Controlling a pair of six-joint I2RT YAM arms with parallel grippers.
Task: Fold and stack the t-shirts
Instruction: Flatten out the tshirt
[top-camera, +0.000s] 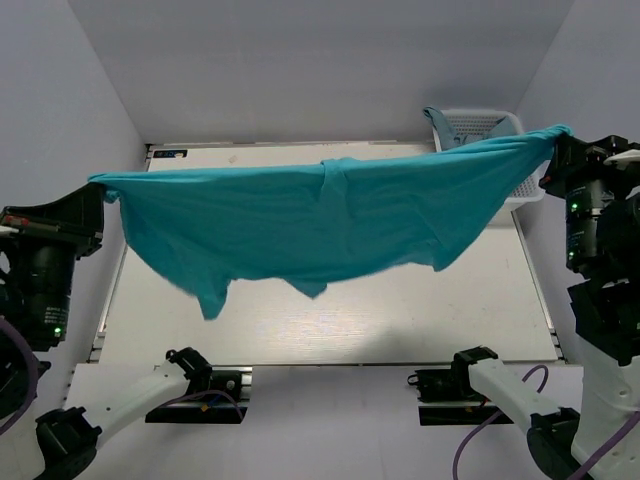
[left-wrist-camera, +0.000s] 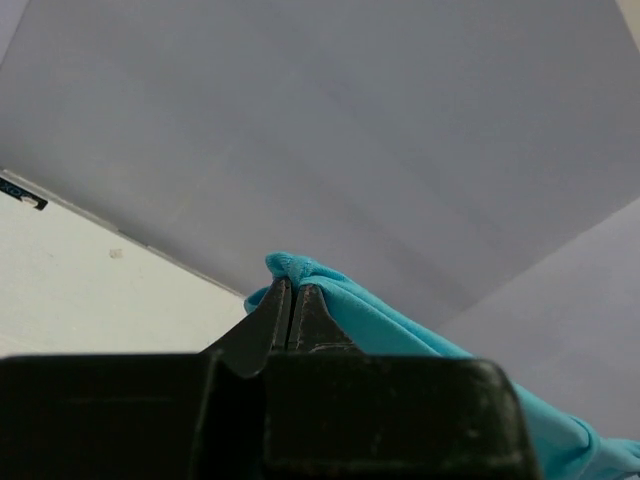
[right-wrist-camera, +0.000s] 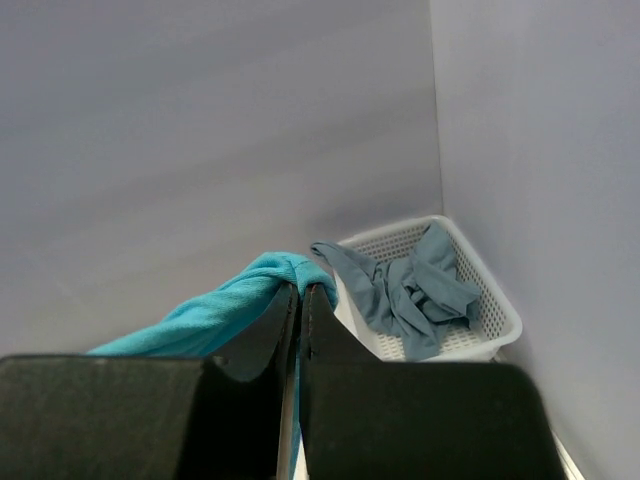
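The bright turquoise t-shirt (top-camera: 320, 220) hangs stretched in the air across the table, its lower edge sagging toward the tabletop. My left gripper (top-camera: 100, 188) is shut on its left end, seen in the left wrist view (left-wrist-camera: 291, 290) with fabric (left-wrist-camera: 400, 330) bunched over the tips. My right gripper (top-camera: 558, 138) is shut on its right end, with the fabric (right-wrist-camera: 215, 305) trailing left of the jaws in the right wrist view (right-wrist-camera: 300, 293). Duller grey-blue shirts (right-wrist-camera: 410, 285) lie crumpled in the basket.
A white lattice basket (top-camera: 500, 125) stands at the back right corner, also in the right wrist view (right-wrist-camera: 495, 320). The white tabletop (top-camera: 400, 310) lies under the shirt. Grey walls enclose the left, back and right sides.
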